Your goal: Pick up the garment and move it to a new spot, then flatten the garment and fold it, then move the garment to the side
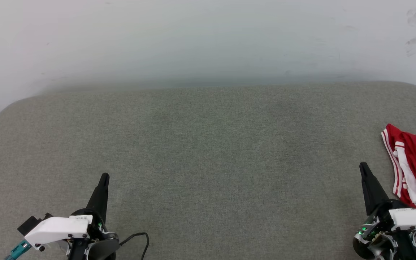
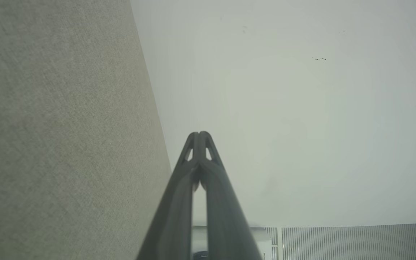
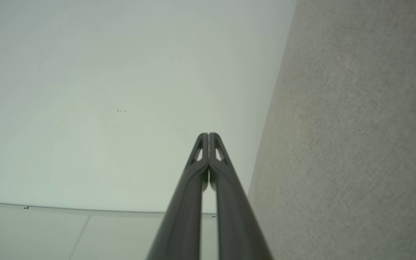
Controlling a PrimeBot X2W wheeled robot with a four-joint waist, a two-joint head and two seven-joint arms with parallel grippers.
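The garment point(image 1: 415, 164) is a red shirt with white and striped trim, bunched at the far right edge of the grey cushioned surface point(image 1: 208, 151) and partly cut off by the frame. My right gripper point(image 1: 363, 167) hovers just left of it, shut and empty. My left gripper point(image 1: 104, 177) sits at the lower left, far from the garment, fingers together with nothing held. In the left wrist view the left gripper point(image 2: 199, 134) points along the cushion toward the pale wall. In the right wrist view the right gripper point(image 3: 208, 135) does the same, tips touching.
A pale wall point(image 1: 208, 39) rises behind the cushion's far edge. The cushion has rounded back corners. A black cable point(image 1: 137, 238) loops near the left wrist. A ribbed panel point(image 2: 352, 242) shows low in the left wrist view.
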